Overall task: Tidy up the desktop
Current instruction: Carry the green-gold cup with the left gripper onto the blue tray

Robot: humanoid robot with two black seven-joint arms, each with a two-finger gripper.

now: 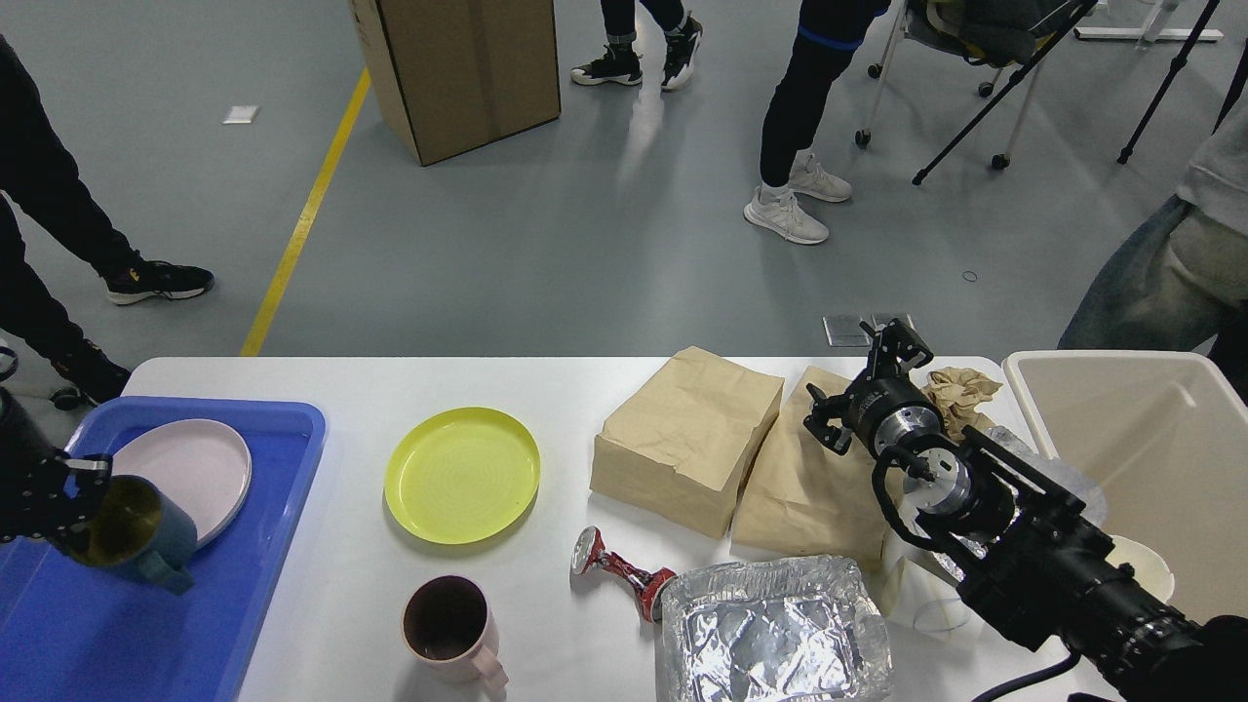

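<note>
Your left claw (73,507) grips a tilted blue mug (132,536) by its rim over the blue tray (283,458), beside the pink plate (190,468). Your right claw (882,366) hangs with fingers spread (holding nothing) above the paper bags (687,439) on the white counter (546,385), which spans the lower half of your view.

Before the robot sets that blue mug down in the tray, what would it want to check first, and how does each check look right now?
1. Left gripper holds the blue mug: ok, clamped on its rim.
2. Mug is over the blue tray: ok.
3. Bare tray floor in front of the pink plate: ok.
4. Mug empty: cannot tell, inside looks dark yellow.
5. Right gripper out of the way: ok, above the paper bags at the far side.
6. Desktop tidy: not ok, yellow plate and pink mug remain.
</note>
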